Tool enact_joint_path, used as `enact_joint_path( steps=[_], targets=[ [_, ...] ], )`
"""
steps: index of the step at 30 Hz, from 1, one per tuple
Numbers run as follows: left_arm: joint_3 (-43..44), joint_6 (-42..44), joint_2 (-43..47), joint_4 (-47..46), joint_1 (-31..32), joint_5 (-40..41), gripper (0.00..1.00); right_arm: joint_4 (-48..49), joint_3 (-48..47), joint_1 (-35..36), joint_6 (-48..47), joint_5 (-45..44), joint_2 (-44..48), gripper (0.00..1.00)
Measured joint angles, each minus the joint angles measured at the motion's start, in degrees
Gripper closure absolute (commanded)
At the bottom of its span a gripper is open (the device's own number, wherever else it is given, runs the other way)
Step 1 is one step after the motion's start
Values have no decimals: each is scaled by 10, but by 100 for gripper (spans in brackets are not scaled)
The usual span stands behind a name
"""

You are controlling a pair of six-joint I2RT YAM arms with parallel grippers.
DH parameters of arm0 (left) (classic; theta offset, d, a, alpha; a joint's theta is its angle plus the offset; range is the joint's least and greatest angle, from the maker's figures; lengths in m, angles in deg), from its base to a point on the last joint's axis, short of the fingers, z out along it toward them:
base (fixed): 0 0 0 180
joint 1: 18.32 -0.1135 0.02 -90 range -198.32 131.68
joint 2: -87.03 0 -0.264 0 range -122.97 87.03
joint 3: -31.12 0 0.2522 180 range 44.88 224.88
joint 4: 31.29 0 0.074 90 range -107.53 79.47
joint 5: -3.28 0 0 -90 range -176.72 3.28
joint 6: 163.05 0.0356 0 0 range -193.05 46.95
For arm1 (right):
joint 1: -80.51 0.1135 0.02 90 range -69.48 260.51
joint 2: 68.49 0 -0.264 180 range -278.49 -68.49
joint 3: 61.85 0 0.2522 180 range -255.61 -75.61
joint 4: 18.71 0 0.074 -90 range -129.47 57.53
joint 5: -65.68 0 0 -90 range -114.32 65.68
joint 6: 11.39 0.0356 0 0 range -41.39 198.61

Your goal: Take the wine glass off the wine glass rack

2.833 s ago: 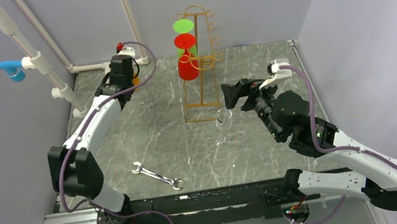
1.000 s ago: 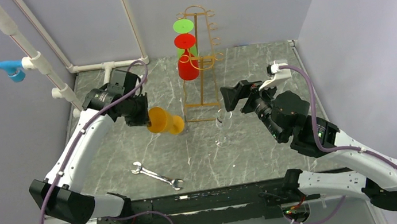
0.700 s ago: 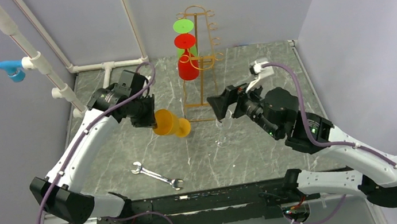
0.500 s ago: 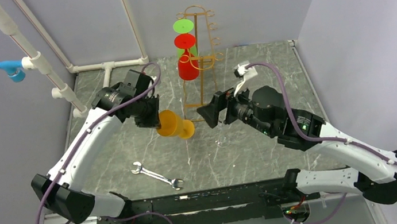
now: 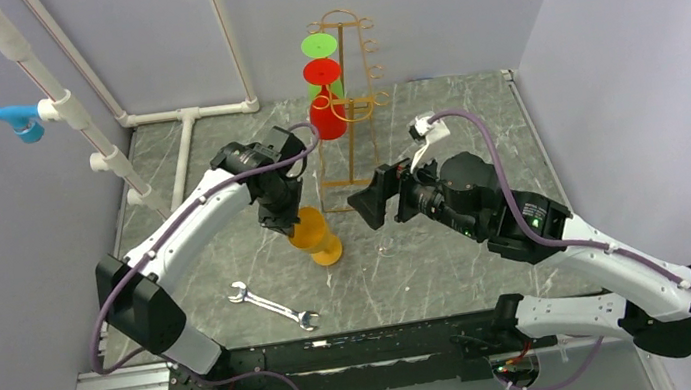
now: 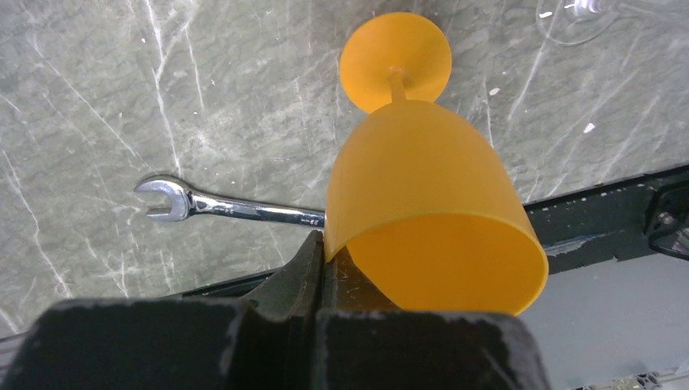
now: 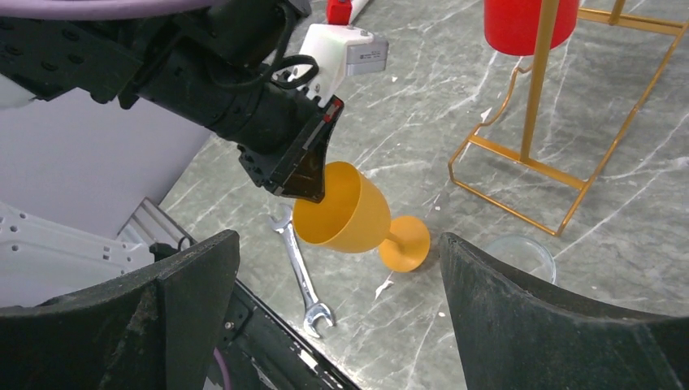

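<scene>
Here, the left gripper (image 6: 323, 258) is closed on the rim of an orange wine glass (image 6: 431, 203), with one finger inside the bowl and one outside. The glass hangs tilted, its foot low over the table (image 5: 439, 92). It is off the gold rack (image 5: 347, 104) and just in front of it, near a wrench (image 5: 273, 305). The right gripper (image 7: 341, 317) faces it, its jaws spread wide and empty. The glass looks like light, stiff plastic, smooth enough to slip. The rim pinch seems adequate, though the stem would probably give a surer hold.
</scene>
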Motion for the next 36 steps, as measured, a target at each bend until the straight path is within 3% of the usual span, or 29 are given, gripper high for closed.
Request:
enact_joint_path(
  steps=[4,8,10,19,24,36],
  targets=[
    [5,-9,-21,3,14,20,87,-4,0,0,-2,-4,2,5],
    [17,-21,-39,5,23,37,59,-7,0,0,-3,-12,3,5],
    [17,-24,-39,6,24,42,50,-7,0,0,-4,-14,4,4],
    [21,-29,-27,4,28,56,30,-12,-2,0,-8,-16,5,4],
    [45,-29,0,10,31,79,26,-25,-23,0,-15,-16,5,3],
    [120,-19,60,9,31,178,31,-26,-112,0,-48,-31,-38,0]
  ],
)
